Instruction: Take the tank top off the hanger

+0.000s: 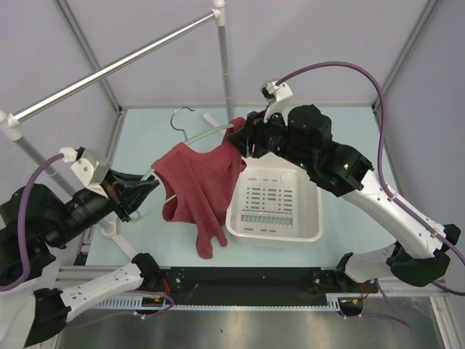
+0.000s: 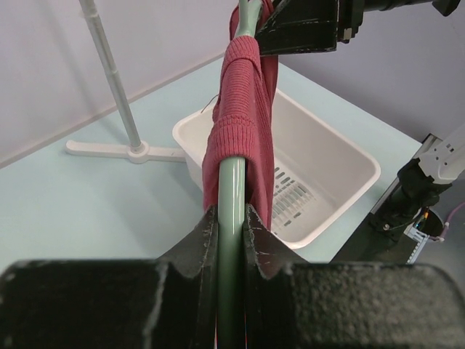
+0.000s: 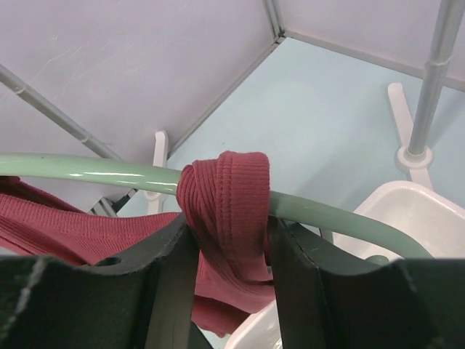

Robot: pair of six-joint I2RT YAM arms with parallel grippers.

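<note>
Red tank top (image 1: 196, 185) hangs on the green hanger (image 2: 232, 190), stretched between your end effectors. Your left end effector (image 2: 231, 216) clamps the hanger tip; your right end effector (image 3: 232, 227) pinches the strap (image 3: 227, 190), with the hanger running crosswise just beyond its fingertips.

White slotted basket (image 1: 275, 235) on my pale blue table (image 1: 145, 138), right of centre; silver rail (image 1: 116, 69) slanting across the upper left, joined to an upright pole (image 1: 225, 73); the pole's white foot (image 2: 123, 150) flat on the tabletop, near the basket's far corner; lilac-grey walls (image 1: 327, 36) around
</note>
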